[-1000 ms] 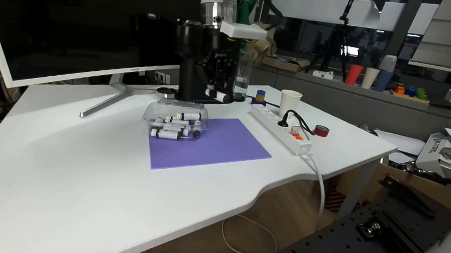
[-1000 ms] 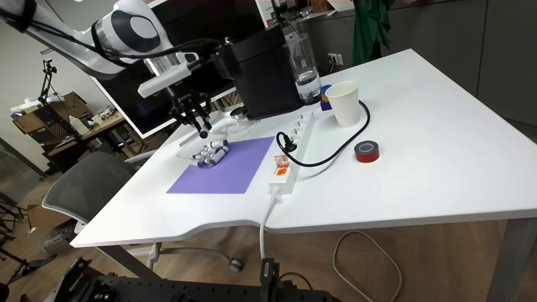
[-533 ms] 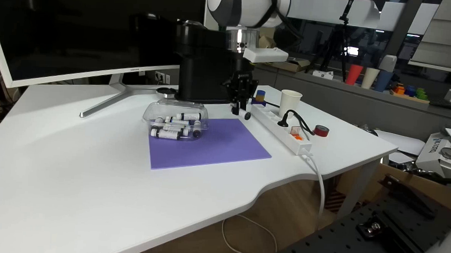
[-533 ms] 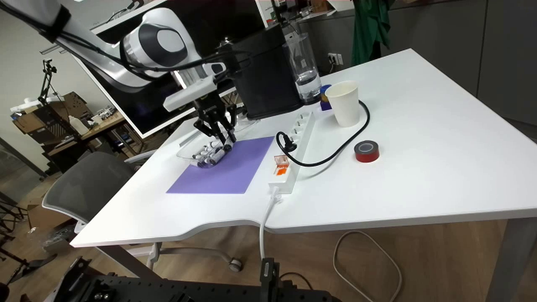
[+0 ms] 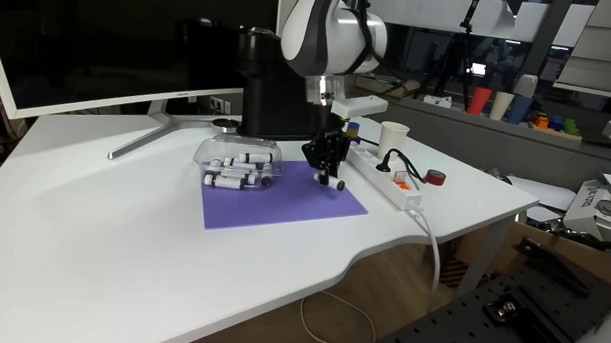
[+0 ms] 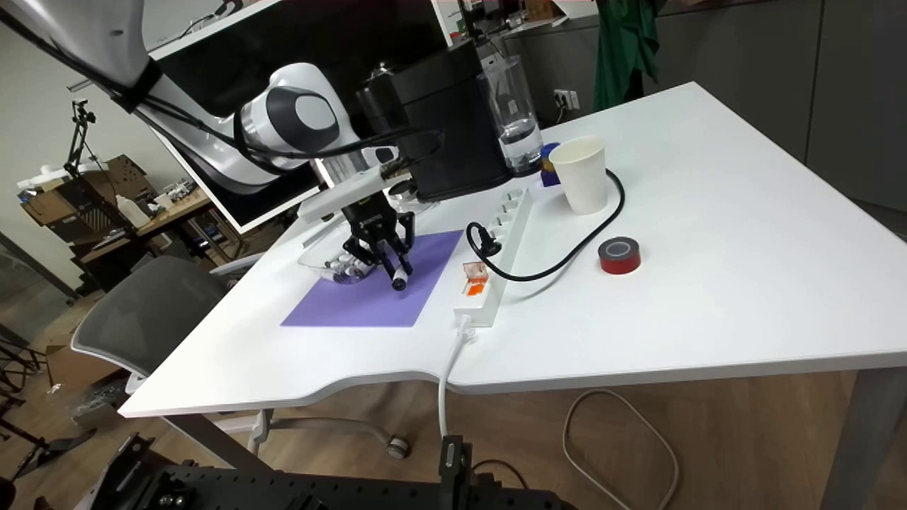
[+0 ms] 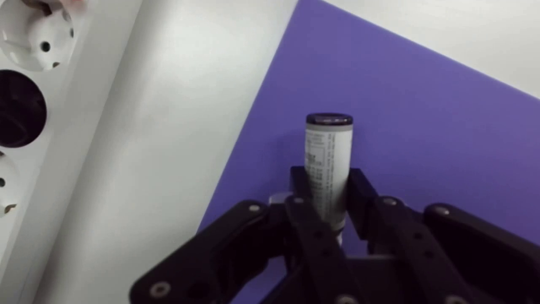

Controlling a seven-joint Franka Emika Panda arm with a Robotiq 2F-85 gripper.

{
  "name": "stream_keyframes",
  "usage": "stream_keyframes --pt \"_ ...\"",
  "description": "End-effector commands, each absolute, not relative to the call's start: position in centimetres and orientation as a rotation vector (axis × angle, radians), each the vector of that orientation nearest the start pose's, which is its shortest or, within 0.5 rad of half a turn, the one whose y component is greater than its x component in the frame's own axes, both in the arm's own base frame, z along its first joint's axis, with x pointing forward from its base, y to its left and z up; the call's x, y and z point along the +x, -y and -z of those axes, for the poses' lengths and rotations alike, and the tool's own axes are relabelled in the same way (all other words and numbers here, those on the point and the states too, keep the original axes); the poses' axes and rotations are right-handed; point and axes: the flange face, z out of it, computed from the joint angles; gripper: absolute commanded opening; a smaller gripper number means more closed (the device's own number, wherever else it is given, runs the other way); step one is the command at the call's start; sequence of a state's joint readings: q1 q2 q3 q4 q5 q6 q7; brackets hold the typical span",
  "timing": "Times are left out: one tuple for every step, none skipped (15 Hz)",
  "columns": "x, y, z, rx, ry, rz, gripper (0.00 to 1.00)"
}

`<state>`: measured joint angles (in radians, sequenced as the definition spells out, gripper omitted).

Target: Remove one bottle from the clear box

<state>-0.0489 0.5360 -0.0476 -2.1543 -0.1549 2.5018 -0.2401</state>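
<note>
In both exterior views the black two-fingered mechanical gripper [image 7: 328, 183] appears lower and nearer than half a second earlier, and now stands over the right part of the flat purple rectangular mat [image 5: 283, 204]. Its fingers press on opposite sides of a small white-labelled cylindrical bottle [image 7: 328, 162] with a dark glossy end, holding it near mid-length, per the wrist view. The bottle lies close to horizontal, dark end toward the near right; whether it touches the mat cannot be determined. The low transparent plastic rectangular box [image 5: 224, 146] sits over the mat's far left corner, well apart from the gripper, its position unchanged. Several other white-labelled bottles [image 5: 227, 181] lie jumbled inside it, likewise undisturbed. Assessment: removal is judged achieved, the bottle being outside the box; the step in hand appears to be setting it down on the mat. Outstanding: confirmed contact, then release. Risk noted: being round, the bottle may roll right, toward the long white plastic power strip [image 5: 377, 177], once let go.
</note>
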Motion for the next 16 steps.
stream_keyframes --pt "54.6 5.1 -13.6 -3.195 0.460 -0.314 0.53" --pt "54.6 5.0 -13.9 -3.195 0.466 -0.306 0.57" --pt "54.7 4.7 -14.4 -3.196 0.479 -0.291 0.65" --pt "54.7 4.4 -15.0 -3.198 0.487 -0.281 0.72" --pt "54.6 4.1 -15.5 -3.190 0.487 -0.275 0.80" --pt "54.6 3.7 -16.2 -3.182 0.478 -0.267 0.86" --pt "54.6 3.4 -17.1 -3.176 0.468 -0.258 0.92" --pt "54.5 3.0 -18.0 -3.170 0.459 -0.249 0.98" --pt "54.5 2.7 -19.2 -3.159 0.439 -0.244 1.00" --pt "54.5 2.4 -20.1 -3.143 0.418 -0.248 1.00" --pt "54.6 2.0 -21.2 -3.121 0.382 -0.245 1.00" --pt "54.6 1.6 -22.2 -3.096 0.342 -0.251 1.00" --pt "54.7 1.1 -23.1 -3.076 0.308 -0.250 1.00" --pt "54.8 0.5 -24.0 -3.055 0.292 -0.248 1.00" --pt "54.8 -0.1 -24.7 -3.033 0.276 -0.249 1.00" --pt "54.8 -0.7 -25.2 -3.012 0.265 -0.263 1.00"
